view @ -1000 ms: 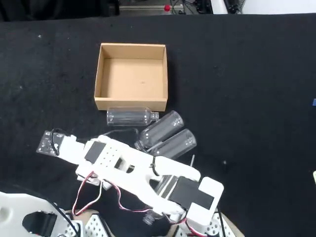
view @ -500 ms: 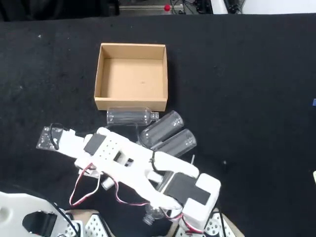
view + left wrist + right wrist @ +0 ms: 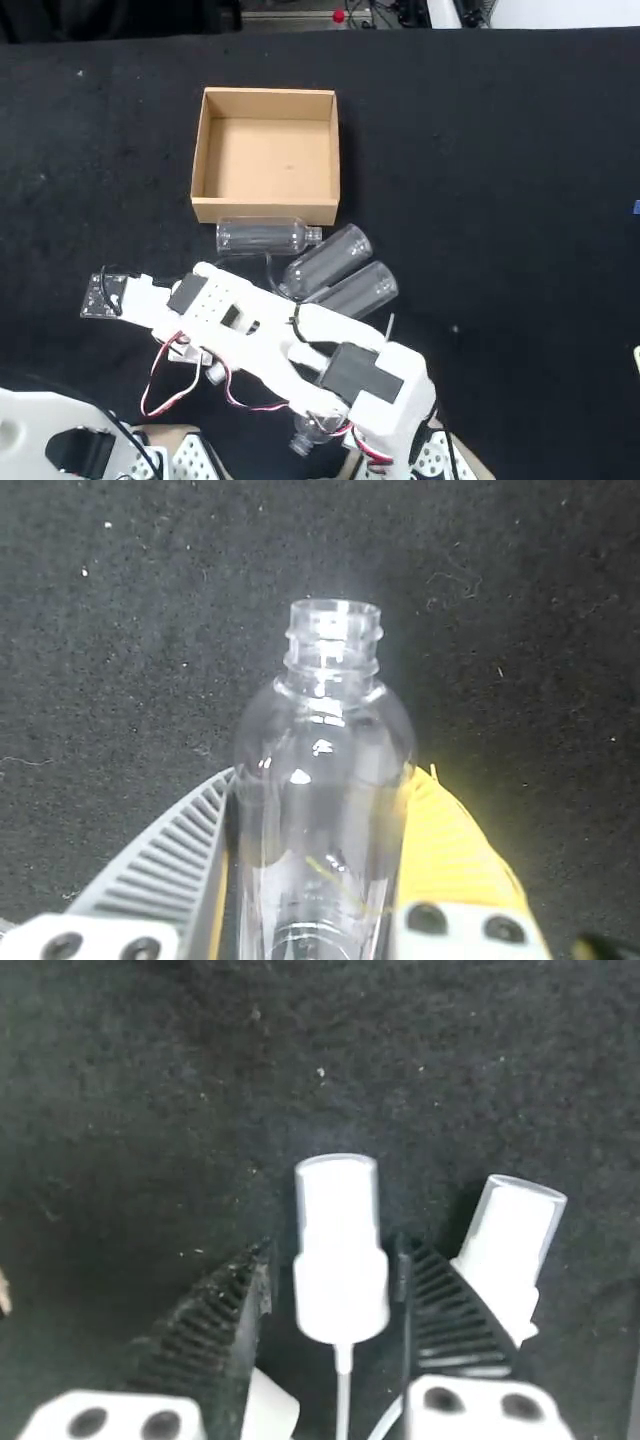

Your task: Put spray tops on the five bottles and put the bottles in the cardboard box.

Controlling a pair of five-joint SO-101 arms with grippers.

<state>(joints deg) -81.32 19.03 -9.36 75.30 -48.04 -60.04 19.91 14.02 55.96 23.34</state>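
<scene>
My left gripper (image 3: 325,780) is shut on a clear, uncapped bottle (image 3: 325,720), whose threaded neck sticks out past the grey and yellow fingers. My right gripper (image 3: 333,1250) is open, its black fingers straddling a white spray top (image 3: 338,1200) on the black mat with a small gap on each side. A second spray top (image 3: 510,1250) lies just outside one finger. In the high view, three more clear bottles (image 3: 262,237) (image 3: 325,260) (image 3: 355,290) lie just in front of the cardboard box (image 3: 265,97). A bottle neck (image 3: 308,437) pokes out from under a white arm (image 3: 250,325).
That white arm stretches from the front right across to the left, over the front of the mat. A second arm's base (image 3: 40,430) sits at the front left corner. Black mat lies open to the right of and behind the box.
The long white arm has shifted slightly, its rear block swinging left and toward the back. The box and the three lying bottles have not moved.
</scene>
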